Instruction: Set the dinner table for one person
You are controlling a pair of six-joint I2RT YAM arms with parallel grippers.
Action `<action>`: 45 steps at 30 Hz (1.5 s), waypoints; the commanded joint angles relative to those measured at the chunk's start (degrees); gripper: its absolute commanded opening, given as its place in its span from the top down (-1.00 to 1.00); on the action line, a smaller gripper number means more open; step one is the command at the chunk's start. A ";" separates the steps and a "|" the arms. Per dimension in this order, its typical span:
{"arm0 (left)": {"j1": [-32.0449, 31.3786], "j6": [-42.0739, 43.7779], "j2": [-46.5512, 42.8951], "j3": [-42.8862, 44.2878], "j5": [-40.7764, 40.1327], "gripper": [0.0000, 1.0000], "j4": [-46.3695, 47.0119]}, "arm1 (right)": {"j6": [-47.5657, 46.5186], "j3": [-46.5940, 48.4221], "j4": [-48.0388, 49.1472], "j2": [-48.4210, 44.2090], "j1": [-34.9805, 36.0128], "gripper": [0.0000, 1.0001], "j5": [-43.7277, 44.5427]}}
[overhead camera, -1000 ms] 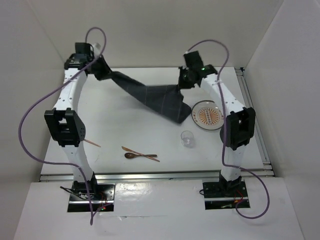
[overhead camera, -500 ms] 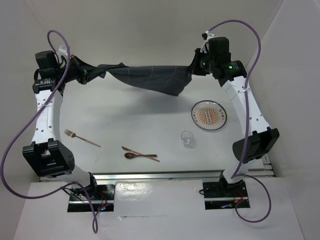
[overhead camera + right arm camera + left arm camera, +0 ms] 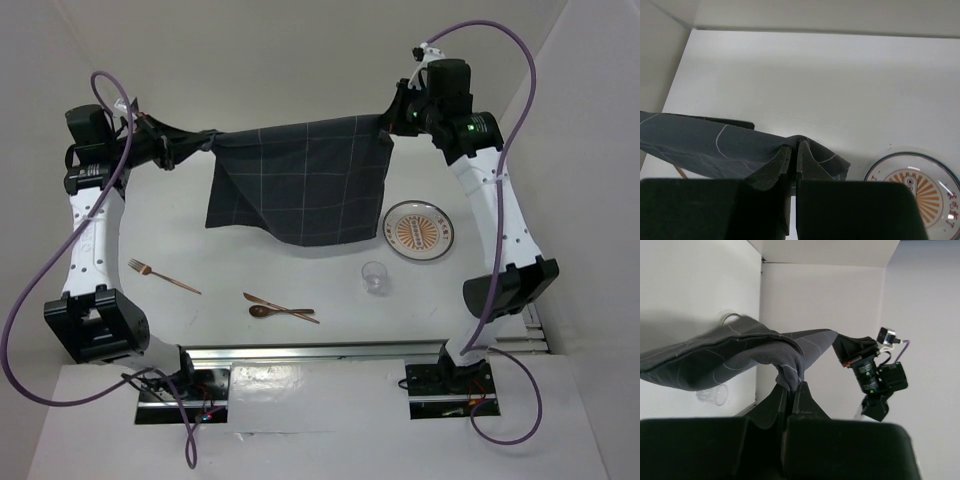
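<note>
Since a moment ago the two arms have swung wide apart and the cloth (image 3: 300,185), which sagged in a bunched strip between them, now hangs opened out as a flat dark checked sheet. The left claw (image 3: 792,387) is pressed together on one top corner, the fabric gathered into a small knot right at its fingertips. The right claw (image 3: 795,146) is pinching the other top corner the same way, with the cloth folding away to its left. The top edge runs taut from claw to claw, high over the far half of the tabletop (image 3: 180,235). I cannot tell whether the lower edge touches the surface.

The tabletop itself lies flat and white beneath both arms, filling the space between the white walls, with metal rails along its near and right sides. On it, to the right, sits a plate (image 3: 419,231), just beside the cloth's lower right corner as seen from above. A clear glass (image 3: 375,277) stands nearer, apart from the plate. A fork (image 3: 163,276) lies on the left. A knife (image 3: 290,309) and spoon (image 3: 260,311) lie crossed near the front middle.
</note>
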 commanded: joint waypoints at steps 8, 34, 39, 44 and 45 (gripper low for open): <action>1.50 -21.02 12.87 9.86 4.25 1.00 24.59 | 0.34 24.97 3.73 17.49 -6.30 1.00 -3.47; 9.76 22.00 -0.13 -17.92 -7.95 -0.87 -14.66 | -1.94 -46.84 14.29 -15.90 5.83 -0.98 0.12; 4.94 25.87 2.05 -13.28 -10.68 0.81 -15.53 | 0.43 -42.64 14.29 -13.55 5.83 -0.08 0.66; -5.41 30.62 9.70 -8.86 -20.93 1.00 -20.81 | 2.72 -33.76 8.78 1.09 5.83 1.00 2.67; -6.92 30.62 11.53 -8.25 -23.06 1.00 -20.82 | 3.42 -30.70 8.15 3.32 5.83 1.00 2.68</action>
